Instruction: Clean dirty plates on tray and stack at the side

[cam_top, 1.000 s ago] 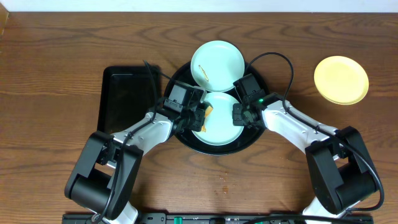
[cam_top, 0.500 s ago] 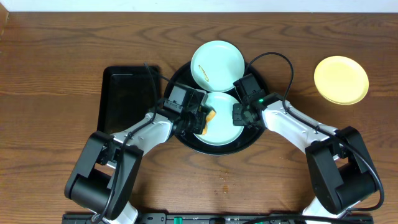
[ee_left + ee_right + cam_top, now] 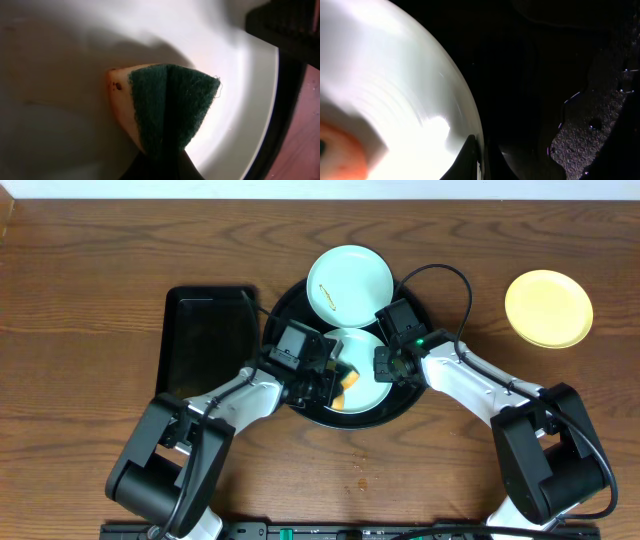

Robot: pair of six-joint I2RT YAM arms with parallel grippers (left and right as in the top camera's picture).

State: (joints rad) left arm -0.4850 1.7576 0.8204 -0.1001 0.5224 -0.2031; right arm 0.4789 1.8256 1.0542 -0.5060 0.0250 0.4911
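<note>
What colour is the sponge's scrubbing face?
Dark green on the sponge; best seen in the left wrist view.

The round black tray is sitting mid-desk, carrying the near blue plate, while the far blue plate is overlapping its back rim. The left jaws are pinching an orange sponge against the near blue plate, and the right jaws are gripping that plate's right rim. A yellow plate is lying well apart on the right, and a rectangular black tray is sitting just left.
</note>
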